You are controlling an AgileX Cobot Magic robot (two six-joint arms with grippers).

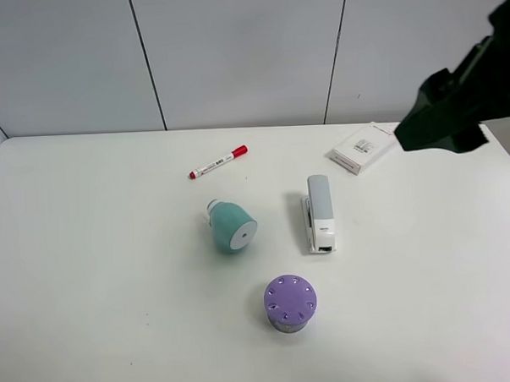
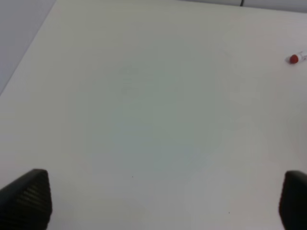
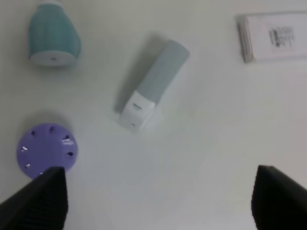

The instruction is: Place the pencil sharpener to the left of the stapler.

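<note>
The teal pencil sharpener lies on its side near the table's middle, white round face toward the front; it also shows in the right wrist view. The grey and white stapler lies lengthwise just to its right, a gap between them, and appears again from the right wrist. My right gripper is open and empty, held high above the table to the right of the stapler; its arm is at the upper right. My left gripper is open over bare table, away from both.
A purple cylinder with holes on top stands in front of the stapler. A red-capped marker lies behind the sharpener. A white flat box sits at the back right, partly under the right arm.
</note>
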